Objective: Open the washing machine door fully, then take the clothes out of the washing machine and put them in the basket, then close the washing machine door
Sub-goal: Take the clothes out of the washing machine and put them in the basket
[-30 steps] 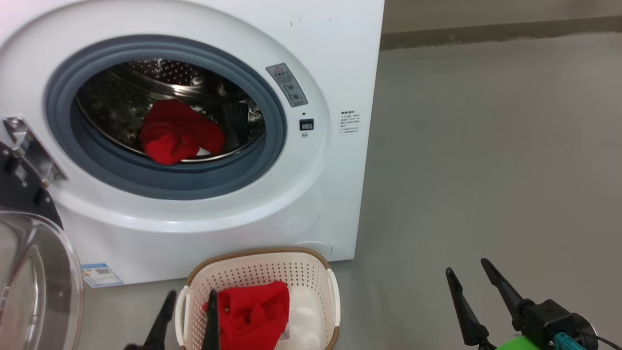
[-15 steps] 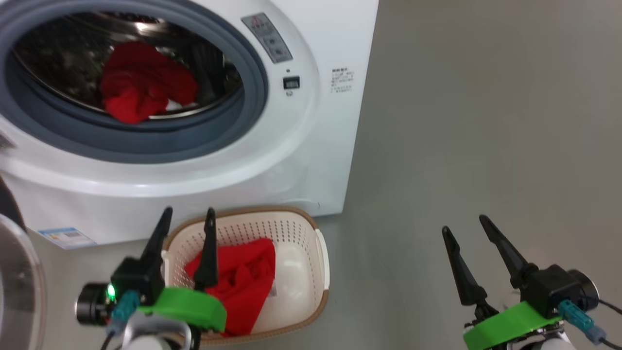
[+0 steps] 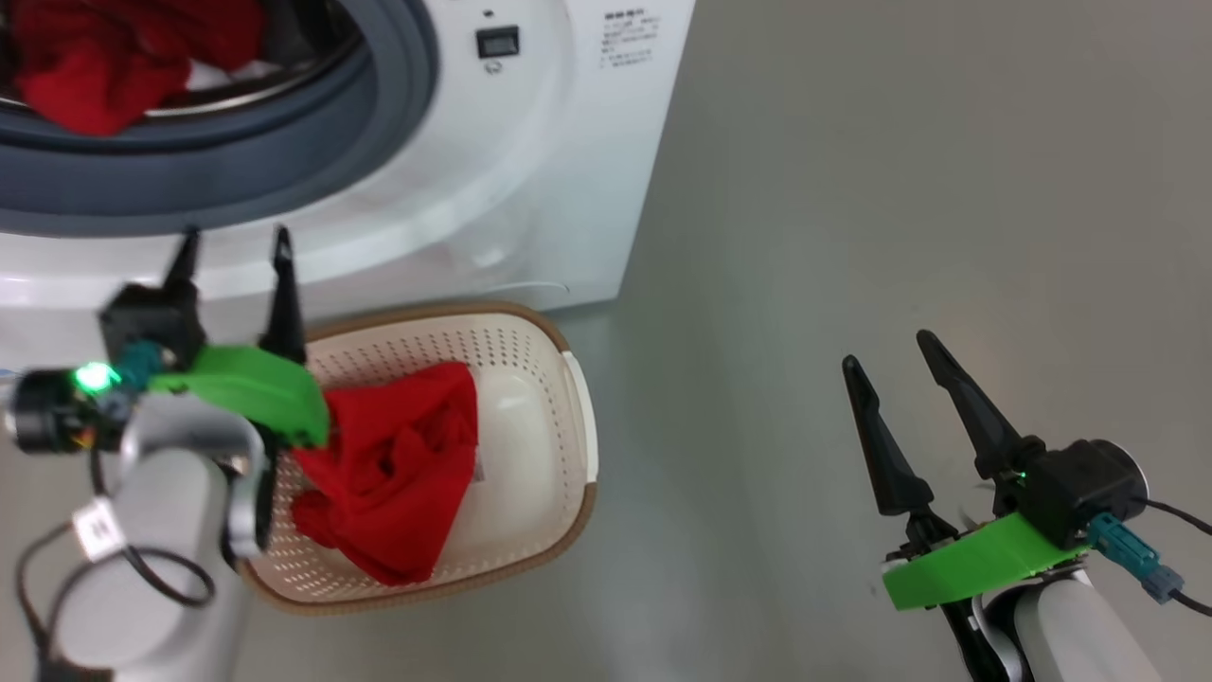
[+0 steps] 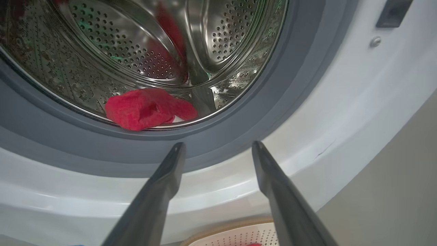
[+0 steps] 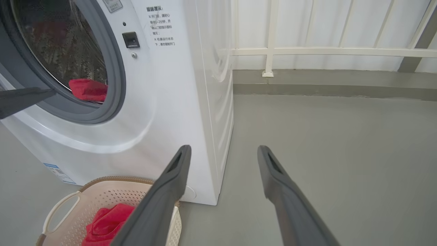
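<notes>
The head camera has tipped downward since the earlier frames, and beyond that shift the left gripper has advanced from over the basket to past its far rim, up against the washing machine.

Nearest, the right gripper hangs over bare floor at the lower right, well apart from everything, its fingers spread wide and empty. The left forearm rises from the lower left, beside the basket, with its fingers also spread and holding nothing. In the wrist view they point at the lower arc of the grey rubber ring.

One red garment lies crumpled in the basket, which sits on the floor just in front of the machine. Farther in, a second red garment is bunched on the bottom of the steel drum, just behind the ring.

It looks light, soft and limp, so it should sag and trail when lifted. The best hold is probably a pinch on the raised fold at its near edge. It will likely need lifting clear of the ring's lip to avoid dragging.
</notes>
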Motion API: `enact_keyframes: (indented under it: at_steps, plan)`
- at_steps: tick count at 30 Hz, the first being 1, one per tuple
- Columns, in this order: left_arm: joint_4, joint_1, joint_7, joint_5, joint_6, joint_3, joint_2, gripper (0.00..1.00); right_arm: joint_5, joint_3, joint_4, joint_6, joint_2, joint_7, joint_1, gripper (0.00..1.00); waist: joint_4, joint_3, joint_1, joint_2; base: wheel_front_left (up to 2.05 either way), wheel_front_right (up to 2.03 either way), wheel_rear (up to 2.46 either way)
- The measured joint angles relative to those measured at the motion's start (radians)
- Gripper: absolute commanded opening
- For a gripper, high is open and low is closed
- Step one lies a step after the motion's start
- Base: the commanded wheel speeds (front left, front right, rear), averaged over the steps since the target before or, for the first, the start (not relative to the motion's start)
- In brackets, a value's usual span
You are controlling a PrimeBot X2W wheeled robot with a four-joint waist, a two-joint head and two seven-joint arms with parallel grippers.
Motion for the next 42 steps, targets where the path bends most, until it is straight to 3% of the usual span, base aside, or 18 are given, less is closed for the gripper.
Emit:
enact_keyframes:
  at_steps: [10, 23, 36, 42]
  plan:
    - [0.120, -0.220, 0.082, 0.031, -0.016, 0.021, 0.126, 1.00, 0.022, 0.027, 0.019, 0.000, 0.007, -0.006, -0.067, 1.00, -0.072, 0.106, 0.0000, 0.0000, 0.00, 0.00, 0.00]
    - [0.172, -0.458, 0.218, 0.099, -0.053, 0.005, 0.296, 1.00, 0.080, 0.071, 0.018, 0.000, 0.019, -0.008, -0.125, 1.00, -0.159, 0.206, 0.0000, 0.0000, 0.00, 0.00, 0.00]
    - [0.186, -0.555, 0.367, 0.139, -0.068, 0.000, 0.451, 1.00, 0.141, 0.100, 0.017, 0.000, 0.022, -0.009, -0.161, 1.00, -0.225, 0.281, 0.0000, 0.0000, 0.00, 0.00, 0.00]
    - [0.181, -0.565, 0.448, 0.158, -0.049, -0.002, 0.476, 1.00, 0.141, 0.101, 0.016, 0.000, 0.022, -0.009, -0.162, 1.00, -0.227, 0.295, 0.0000, 0.0000, 0.00, 0.00, 0.00]
